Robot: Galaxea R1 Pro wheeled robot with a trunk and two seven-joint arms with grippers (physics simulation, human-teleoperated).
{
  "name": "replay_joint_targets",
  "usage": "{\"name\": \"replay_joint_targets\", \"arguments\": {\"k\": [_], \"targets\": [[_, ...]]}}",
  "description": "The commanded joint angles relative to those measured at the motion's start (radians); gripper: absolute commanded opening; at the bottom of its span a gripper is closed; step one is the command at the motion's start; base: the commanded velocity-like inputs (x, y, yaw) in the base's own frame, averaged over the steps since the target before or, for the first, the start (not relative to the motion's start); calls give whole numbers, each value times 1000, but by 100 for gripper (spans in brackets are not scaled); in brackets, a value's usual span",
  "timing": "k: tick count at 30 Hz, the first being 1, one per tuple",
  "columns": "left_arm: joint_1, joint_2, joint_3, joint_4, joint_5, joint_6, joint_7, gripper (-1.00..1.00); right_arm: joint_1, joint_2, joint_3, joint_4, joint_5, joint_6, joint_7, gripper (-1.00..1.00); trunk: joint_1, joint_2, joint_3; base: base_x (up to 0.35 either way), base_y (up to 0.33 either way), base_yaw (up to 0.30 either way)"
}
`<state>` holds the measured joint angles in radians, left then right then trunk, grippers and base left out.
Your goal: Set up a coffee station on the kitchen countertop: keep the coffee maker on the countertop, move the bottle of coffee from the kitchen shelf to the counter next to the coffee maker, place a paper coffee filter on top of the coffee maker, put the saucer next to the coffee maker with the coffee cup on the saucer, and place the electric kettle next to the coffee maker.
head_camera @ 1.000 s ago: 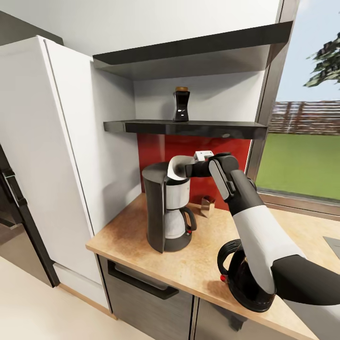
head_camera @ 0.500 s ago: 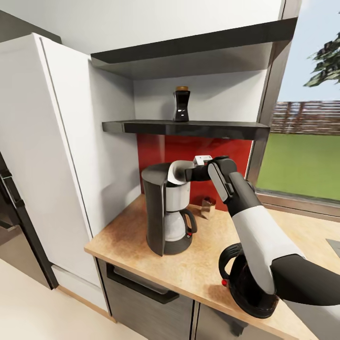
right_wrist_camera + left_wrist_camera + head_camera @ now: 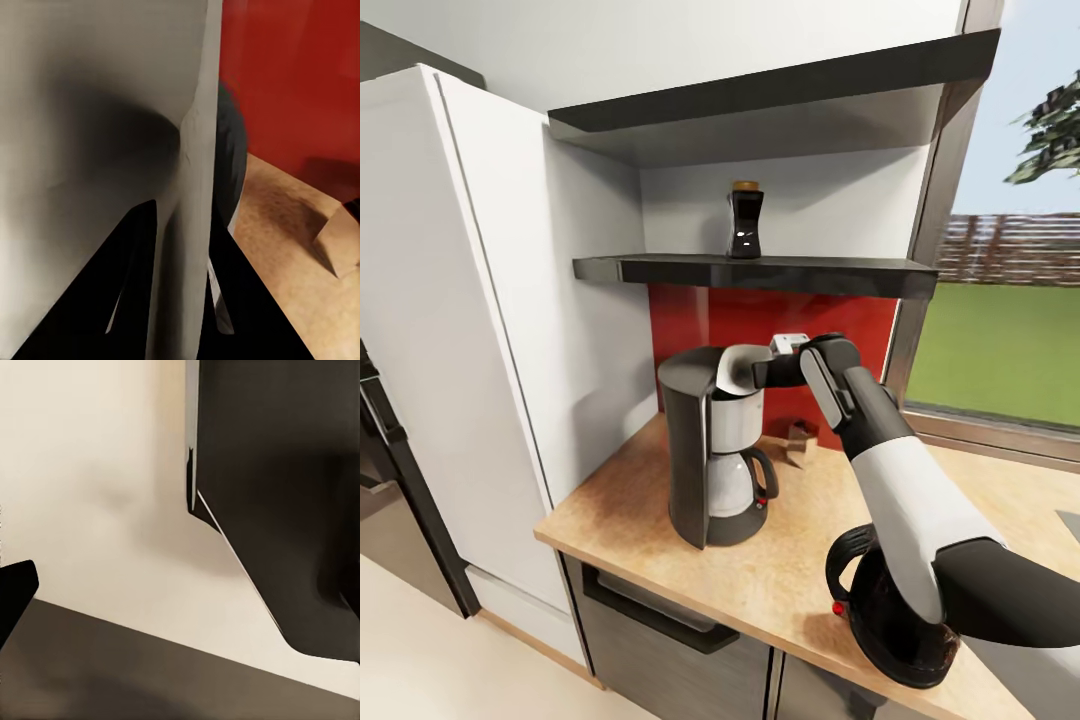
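The black and steel coffee maker [image 3: 705, 450] stands on the wooden countertop [image 3: 780, 565] under the dark shelf [image 3: 760, 270]. My right gripper [image 3: 752, 372] is shut on a white paper coffee filter [image 3: 735, 368], holding it at the machine's top rim. In the right wrist view the filter [image 3: 97, 150] is pinched between the black fingers [image 3: 131, 300], with the coffee maker [image 3: 231, 150] behind it. The dark bottle of coffee [image 3: 744, 222] stands upright on the shelf. The black electric kettle [image 3: 895, 610] sits near the counter's front edge, under my right forearm. A black fingertip [image 3: 11, 592] of my left gripper hangs over the pale floor.
A white fridge panel [image 3: 490, 300] walls off the counter's left end. A small brown box [image 3: 800, 437] stands against the red backsplash [image 3: 700, 315], also seen in the right wrist view as a brown box [image 3: 341, 240]. A window [image 3: 1010, 300] lies to the right.
The head view has shifted slightly. My right gripper has eased the filter a little lower onto the coffee maker's top.
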<state>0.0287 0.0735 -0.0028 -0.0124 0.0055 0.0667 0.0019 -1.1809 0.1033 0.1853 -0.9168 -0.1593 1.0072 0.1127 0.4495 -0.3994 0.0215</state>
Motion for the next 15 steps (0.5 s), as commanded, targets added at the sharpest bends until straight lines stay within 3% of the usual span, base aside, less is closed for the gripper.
{"name": "replay_joint_targets", "arguments": {"k": [1, 9, 10, 15], "targets": [[0, -1, 0, -1, 1, 4, 0, 100, 0, 0, 0, 6, -5, 4, -1, -100, 1, -1, 0, 25, 0, 0], [0, -1, 0, -2, 0, 4, 1, 100, 0, -8, 0, 7, -5, 3, -1, -100, 1, -1, 0, 3, 0, 0], [0, -1, 0, -3, 0, 4, 0, 100, 0, -8, 0, 7, -5, 3, -1, 100, 1, -1, 0, 0, 0, 0], [0, -1, 0, -1, 0, 4, 1, 100, 0, -8, -1, 5, -6, 2, -1, 100, 1, -1, 0, 0, 0, 0]]}}
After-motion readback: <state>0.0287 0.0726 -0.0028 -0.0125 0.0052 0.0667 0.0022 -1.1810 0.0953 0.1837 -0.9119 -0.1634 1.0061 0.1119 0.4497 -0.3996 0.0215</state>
